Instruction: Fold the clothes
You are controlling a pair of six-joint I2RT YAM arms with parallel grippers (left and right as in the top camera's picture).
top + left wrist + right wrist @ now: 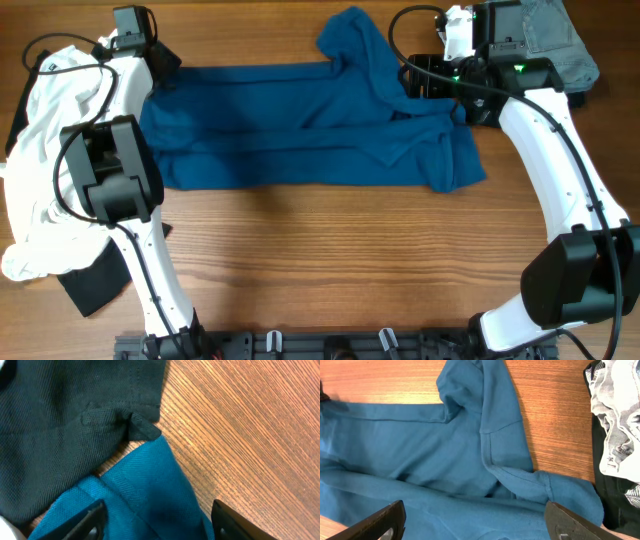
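Observation:
The clothes are one teal-blue shirt (300,120), lying as a long folded band across the middle of the table, with a sleeve (355,40) bunched up toward the far edge. My left gripper (165,75) is at the shirt's far left corner. In the left wrist view its jaws (160,522) stand apart, with that teal corner (145,490) lying between the fingers and touching neither. My right gripper (412,85) hovers over the shirt's far right part. In the right wrist view it (477,520) is wide open above the teal cloth (420,450) and holds nothing.
A white garment (40,150) is heaped at the left edge, with a black cloth (90,285) under its near end. A grey garment (565,40) lies at the far right corner. Dark grey cloth (65,420) touches the shirt's left corner. Bare wood runs along the front.

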